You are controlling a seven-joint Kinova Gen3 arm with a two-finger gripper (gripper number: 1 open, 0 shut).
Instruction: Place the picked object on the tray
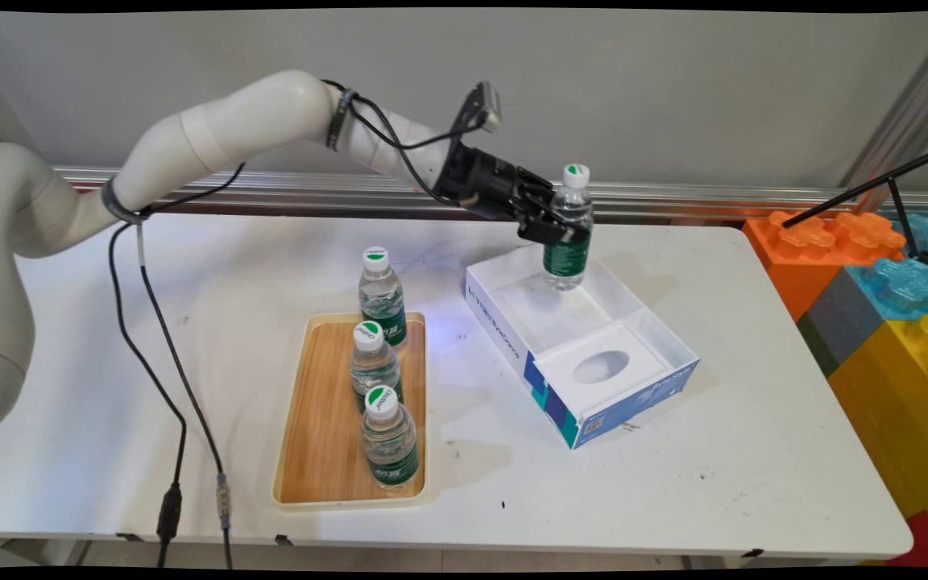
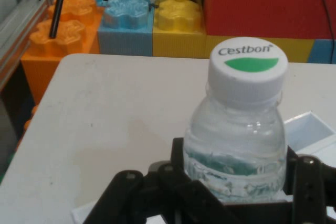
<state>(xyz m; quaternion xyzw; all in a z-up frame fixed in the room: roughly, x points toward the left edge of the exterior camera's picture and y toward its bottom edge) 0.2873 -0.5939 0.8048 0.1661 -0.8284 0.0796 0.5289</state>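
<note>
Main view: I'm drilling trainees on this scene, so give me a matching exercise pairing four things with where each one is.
Things:
1. held bottle
2. three bottles
3. box
4. toy bricks

Places:
A. in the wooden tray
B. beyond the table's right end
C. in the gripper, over the box's far compartment
D. on the table, right of the tray

Pairs: 1-C, 2-A, 3-D, 4-B

I see even, bright, diffuse light over the white counter (image 1: 673,451), with soft shadows falling right of the bottles and the box (image 1: 585,346). My hand view is softer, the held bottle (image 2: 239,129) close and slightly hazy.
</note>
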